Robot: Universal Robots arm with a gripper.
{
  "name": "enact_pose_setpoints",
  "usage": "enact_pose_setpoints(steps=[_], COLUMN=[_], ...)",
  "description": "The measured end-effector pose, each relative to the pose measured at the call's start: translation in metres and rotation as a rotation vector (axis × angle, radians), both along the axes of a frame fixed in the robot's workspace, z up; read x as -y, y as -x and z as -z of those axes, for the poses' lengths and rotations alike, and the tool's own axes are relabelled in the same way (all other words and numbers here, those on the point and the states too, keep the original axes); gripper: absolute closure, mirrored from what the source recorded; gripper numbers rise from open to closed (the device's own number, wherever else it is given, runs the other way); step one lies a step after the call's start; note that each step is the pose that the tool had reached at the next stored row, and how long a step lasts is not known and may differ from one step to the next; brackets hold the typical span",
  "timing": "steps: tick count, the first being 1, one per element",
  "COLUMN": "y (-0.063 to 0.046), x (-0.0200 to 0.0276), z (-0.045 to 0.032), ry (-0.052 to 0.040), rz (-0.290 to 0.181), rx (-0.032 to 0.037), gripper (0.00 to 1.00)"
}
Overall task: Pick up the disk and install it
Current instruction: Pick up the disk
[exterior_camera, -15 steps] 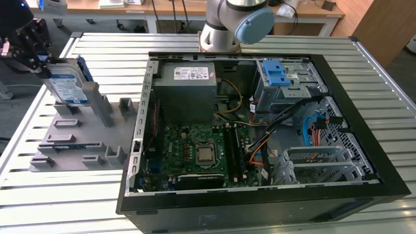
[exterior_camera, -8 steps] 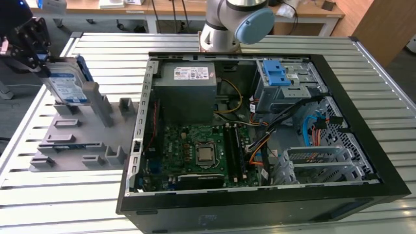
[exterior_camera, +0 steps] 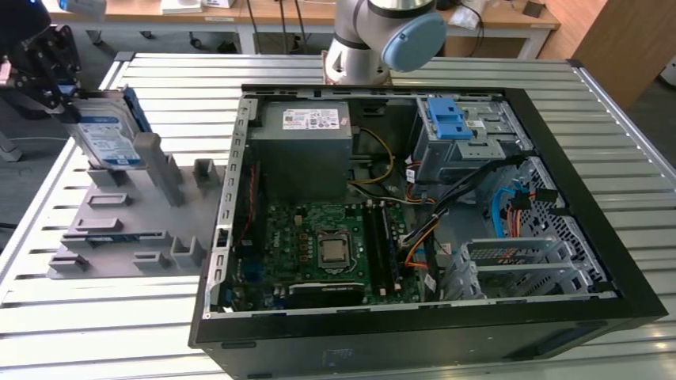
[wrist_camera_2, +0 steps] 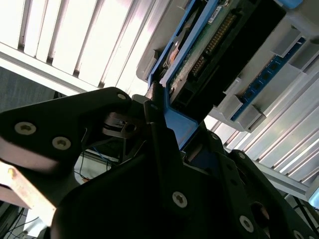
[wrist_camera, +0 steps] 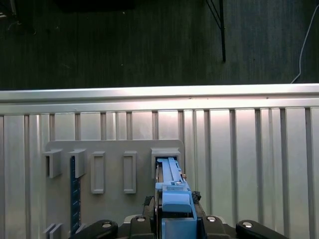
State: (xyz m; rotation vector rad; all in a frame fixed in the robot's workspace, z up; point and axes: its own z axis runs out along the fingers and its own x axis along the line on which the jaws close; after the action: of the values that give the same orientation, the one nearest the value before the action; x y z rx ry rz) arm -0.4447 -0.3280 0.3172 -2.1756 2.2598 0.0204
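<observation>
Upright hard drive [exterior_camera: 106,142], blue bracket edge clamped tight by end effector [exterior_camera: 66,107], at grey holder [exterior_camera: 116,229] on exterior view's left of open PC case [exterior_camera: 423,336]; possibly still slotted.

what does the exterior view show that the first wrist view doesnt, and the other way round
Exterior view: the open black computer case, its green motherboard and the grey robot arm base.
First wrist view: the dark floor and a black cable beyond the table edge.
Both: the black end effector clamped on the silver rectangular disk with a blue plastic bracket, the grey slotted holder plate and the ribbed metal table.
</observation>
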Motion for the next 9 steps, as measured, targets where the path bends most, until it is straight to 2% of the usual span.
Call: enact_pose_setpoints(steps=[9], y=[0.0000], x=[0.0000], z=[-0.0058], ry=[0.0001], rz=[0.000], rx=[0.0000], gripper=[0.64])
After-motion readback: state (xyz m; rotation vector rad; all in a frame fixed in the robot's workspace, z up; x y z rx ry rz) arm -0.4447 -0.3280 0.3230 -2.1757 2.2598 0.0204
